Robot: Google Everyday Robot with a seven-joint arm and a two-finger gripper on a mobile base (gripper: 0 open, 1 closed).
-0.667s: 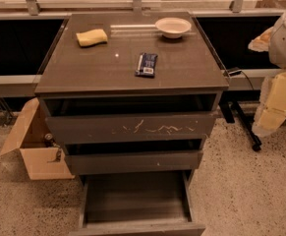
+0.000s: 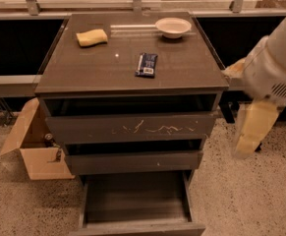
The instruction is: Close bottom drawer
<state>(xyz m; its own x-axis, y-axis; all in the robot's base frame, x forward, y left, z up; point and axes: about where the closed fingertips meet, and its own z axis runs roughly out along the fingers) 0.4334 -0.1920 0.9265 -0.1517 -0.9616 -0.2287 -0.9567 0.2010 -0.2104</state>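
Nearest, the bottom drawer [image 2: 137,203] is standing pulled well out of the dark grey-brown cabinet [image 2: 51,90]. Its plain front panel is running along the lower edge of the view, and its shallow inside is lying open to the camera. Speckled floor [image 2: 253,200] is showing on both sides of it. Just above, the middle drawer [image 2: 132,162] is sitting slightly out, with a dark gap over its front. Above that, the taller top drawer [image 2: 130,128], marked with white scratches, is likewise showing a dark gap under the cabinet top. Left of the cabinet, a cardboard box [image 2: 34,154] is resting on the floor just beside the cabinet's side, flaps up. To the right, the claw [image 2: 248,134] is hanging off the white arm [image 2: 275,68], pale yellow and pointing down at a slight tilt. It is hovering level with the two upper drawers, apart from the cabinet and touching nothing. It is fully open. Farther back, the cabinet's flat surface [image 2: 191,73] is carrying three things, well apart from each other: a dark blue packet [image 2: 147,64] near the middle, a yellow sponge [image 2: 92,37] toward the far left corner, and a white bowl [image 2: 173,27] toward the far right. Behind the cabinet, a pale ledge [image 2: 83,4] with upright posts is running across the view.
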